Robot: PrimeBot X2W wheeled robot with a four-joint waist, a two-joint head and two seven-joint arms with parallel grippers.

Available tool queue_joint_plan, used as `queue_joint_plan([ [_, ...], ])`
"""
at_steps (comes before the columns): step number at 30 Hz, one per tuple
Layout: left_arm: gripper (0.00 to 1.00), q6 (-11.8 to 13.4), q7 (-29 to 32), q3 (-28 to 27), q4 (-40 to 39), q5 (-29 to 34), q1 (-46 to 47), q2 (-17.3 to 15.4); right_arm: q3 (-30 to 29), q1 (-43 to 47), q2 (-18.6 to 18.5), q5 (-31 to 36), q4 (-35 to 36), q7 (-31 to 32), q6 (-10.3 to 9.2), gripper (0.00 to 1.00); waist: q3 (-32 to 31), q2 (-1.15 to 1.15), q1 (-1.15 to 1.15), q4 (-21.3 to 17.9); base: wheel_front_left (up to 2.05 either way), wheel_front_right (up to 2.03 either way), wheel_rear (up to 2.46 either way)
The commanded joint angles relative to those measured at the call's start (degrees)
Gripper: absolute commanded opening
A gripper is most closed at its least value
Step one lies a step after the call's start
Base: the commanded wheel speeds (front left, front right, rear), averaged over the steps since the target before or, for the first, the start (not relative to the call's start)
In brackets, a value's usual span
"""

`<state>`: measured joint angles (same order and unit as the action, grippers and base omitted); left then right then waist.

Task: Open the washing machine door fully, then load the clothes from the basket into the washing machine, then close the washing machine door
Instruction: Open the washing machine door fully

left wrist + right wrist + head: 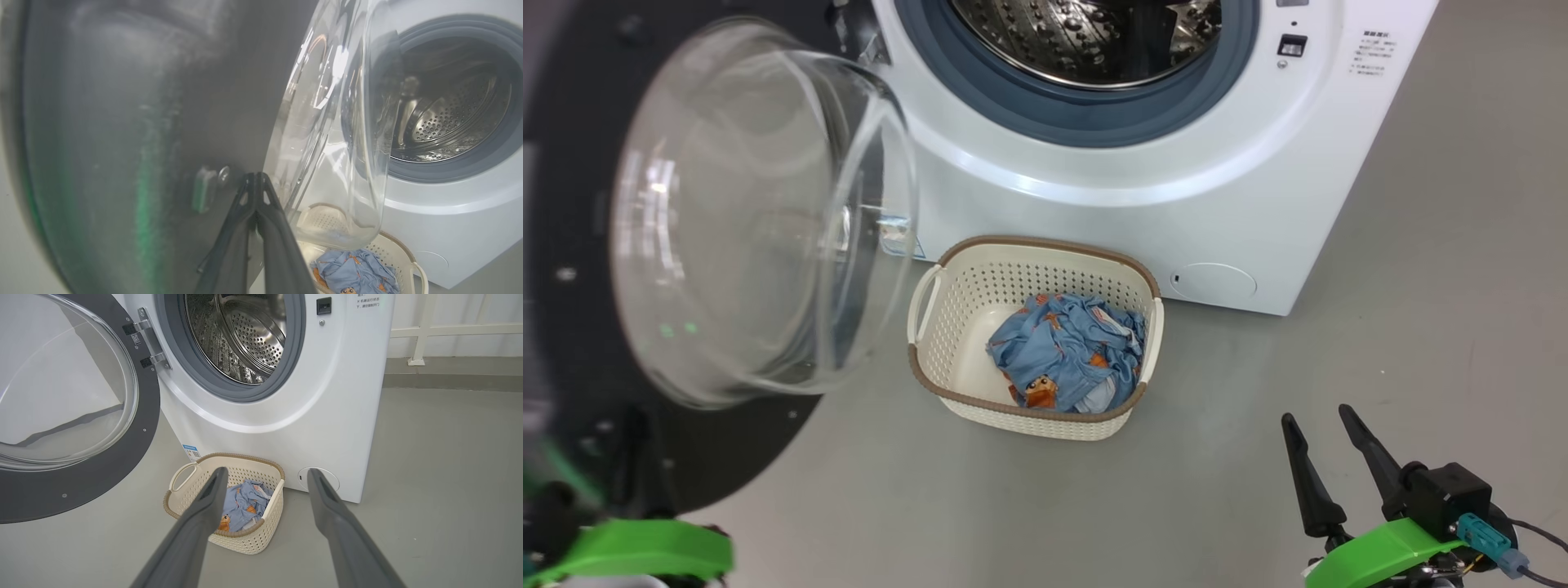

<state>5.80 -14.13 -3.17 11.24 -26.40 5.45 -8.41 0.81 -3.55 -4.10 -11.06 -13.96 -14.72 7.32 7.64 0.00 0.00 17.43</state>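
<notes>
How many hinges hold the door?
1: a single hinge with two arms, one above the other, between the door and the washer front. None seems hidden.

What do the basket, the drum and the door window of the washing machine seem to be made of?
The basket looks like moulded plastic, matte cream, with regular holes; its brown rim only imitates weaving. The drum seems polished steel: mirror-bright, perforated. The door window is clear and glossy with reflections, probably glass, perhaps clear plastic.
</notes>
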Motion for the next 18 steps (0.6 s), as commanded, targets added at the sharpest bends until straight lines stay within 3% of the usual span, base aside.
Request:
queue_joint_plan([
  [1, 0.0, 0.79, -0.76, -4.77, 0.18, -0.74, 3.45, -3.31, 1.79, -2.32, -0.56, -0.45, 1.1, -0.28, 0.17, 1.0, 0.47, 0.0, 0.0, -0.51, 0.0, 0.0, 0.0],
  [18, 0.0, -2.05, -0.86, -14.13, 8.82, 1.19, 10.06, -5.56, 1.62, -3.67, -0.93, -0.07, 1.2, -0.28, 0.17, 1.0, 2.38, 0.0, 0.0, -2.96, 0.0, 0.0, 0.0],
])
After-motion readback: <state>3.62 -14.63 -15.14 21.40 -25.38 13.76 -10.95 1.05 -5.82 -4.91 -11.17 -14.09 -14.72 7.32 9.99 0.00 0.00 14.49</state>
